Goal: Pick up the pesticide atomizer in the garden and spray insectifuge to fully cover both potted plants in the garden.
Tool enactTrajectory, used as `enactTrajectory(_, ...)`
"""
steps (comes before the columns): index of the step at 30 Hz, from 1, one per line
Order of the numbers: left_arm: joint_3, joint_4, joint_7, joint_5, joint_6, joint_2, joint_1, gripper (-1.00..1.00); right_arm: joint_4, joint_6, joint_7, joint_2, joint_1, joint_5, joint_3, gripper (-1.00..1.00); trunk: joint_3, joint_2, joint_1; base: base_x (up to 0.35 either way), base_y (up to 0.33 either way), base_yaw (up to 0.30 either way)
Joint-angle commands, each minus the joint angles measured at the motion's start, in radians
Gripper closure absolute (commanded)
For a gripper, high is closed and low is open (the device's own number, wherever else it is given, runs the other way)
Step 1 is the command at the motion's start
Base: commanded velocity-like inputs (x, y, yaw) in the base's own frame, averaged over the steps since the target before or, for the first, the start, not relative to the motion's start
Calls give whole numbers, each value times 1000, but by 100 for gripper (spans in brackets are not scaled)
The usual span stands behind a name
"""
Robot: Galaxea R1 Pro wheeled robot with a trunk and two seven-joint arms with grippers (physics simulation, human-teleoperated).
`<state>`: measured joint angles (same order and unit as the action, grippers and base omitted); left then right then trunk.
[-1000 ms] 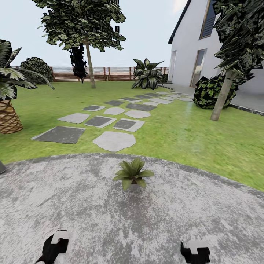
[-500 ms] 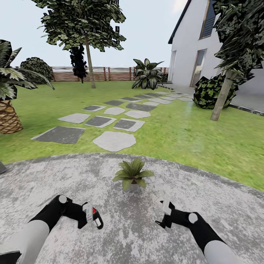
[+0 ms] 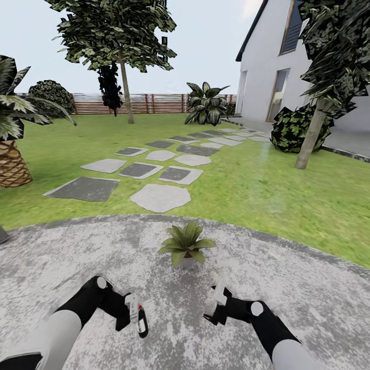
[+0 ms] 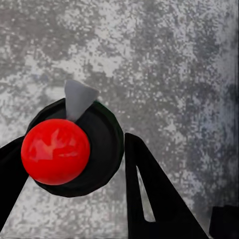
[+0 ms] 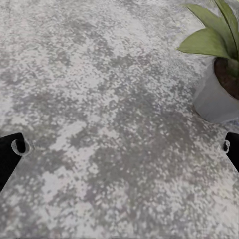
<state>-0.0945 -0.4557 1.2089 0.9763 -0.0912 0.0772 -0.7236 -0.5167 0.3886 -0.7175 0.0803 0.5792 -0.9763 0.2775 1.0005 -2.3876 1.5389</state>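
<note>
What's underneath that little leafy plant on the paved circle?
The potted plant stands in a small grey pot on the mottled grey patio. Dark soil shows inside the rim; from the head camera, leaves cover most of the pot. The ground beneath the pot is covered.

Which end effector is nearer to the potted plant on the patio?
Right. The right end effector sits just short of the potted plant, slightly to its right, its pot visible in the right wrist view. The left end effector, shut on the pesticide atomizer, hangs lower and further left.
</note>
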Motion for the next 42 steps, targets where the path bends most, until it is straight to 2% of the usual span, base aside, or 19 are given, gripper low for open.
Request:
enactTrajectory(1, -14, 5, 9, 16, -8, -1, 5, 100, 5, 4, -11, 7, -5, -7, 8, -100, 1, 0, 0, 0, 0, 0)
enactTrajectory(8, -15, 26, 49, 56, -10, -34, 40, 100, 34, 7, -46, 47, -16, -5, 3, -100, 1, 0, 0, 0, 0, 0)
enactTrajectory(11, -12, 17, 47, 60, -12, -51, 41, 100, 21, 8, -49, 64, -16, -6, 2, -100, 1, 0, 0, 0, 0, 0)
enactTrajectory(16, 15, 13, 49, 64, -11, -80, 40, 100, -7, 10, -54, 92, -16, -5, -8, -100, 1, 0, 0, 0, 0, 0)
enactTrajectory(20, 37, 10, 49, 66, -9, -94, 36, 100, -30, 10, -53, 94, -16, -4, -30, -100, 1, 0, 0, 0, 0, 0)
enactTrajectory(21, 98, 9, 47, 66, -9, -94, 35, 100, -42, 9, -53, 94, -16, -3, -137, -100, 1, 0, 0, 0, 0, 0)
enactTrajectory(26, 100, 6, 33, 67, -9, -94, 35, 100, -48, 7, -53, 94, -16, -2, -156, -100, 1, 0, 0, 0, 0, 0)
enactTrajectory(28, 101, 6, -5, 67, -11, -94, 35, 100, -48, 7, -53, 94, -16, -1, -158, -100, 1, 0, 0, 0, 0, 0)
enactTrajectory(33, 100, 5, -39, 66, -11, -95, 35, 100, -48, 6, -54, 94, -16, -1, -159, -100, 1, 0, 0, 0, 0, 0)
enactTrajectory(35, 99, 5, -70, 65, -11, -95, 35, 100, -49, 6, -54, 94, -16, 4, -159, -100, 1, 0, 0, 0, 0, 0)
enactTrajectory(37, 99, 5, -91, 64, -11, -96, 35, 100, -49, 6, -54, 94, -16, 39, -159, -100, 1, 0, 0, 0, 0, 0)
enactTrajectory(39, 98, 5, -99, 64, -11, -97, 35, 100, -49, 5, -64, 94, -15, 107, -159, -100, 1, 0, 0, 0, 0, 0)
enactTrajectory(42, 98, 6, -102, 64, -11, -98, 35, 100, -51, 4, -121, 94, -14, 160, -166, -100, 1, 0, 0, 0, 0, 0)
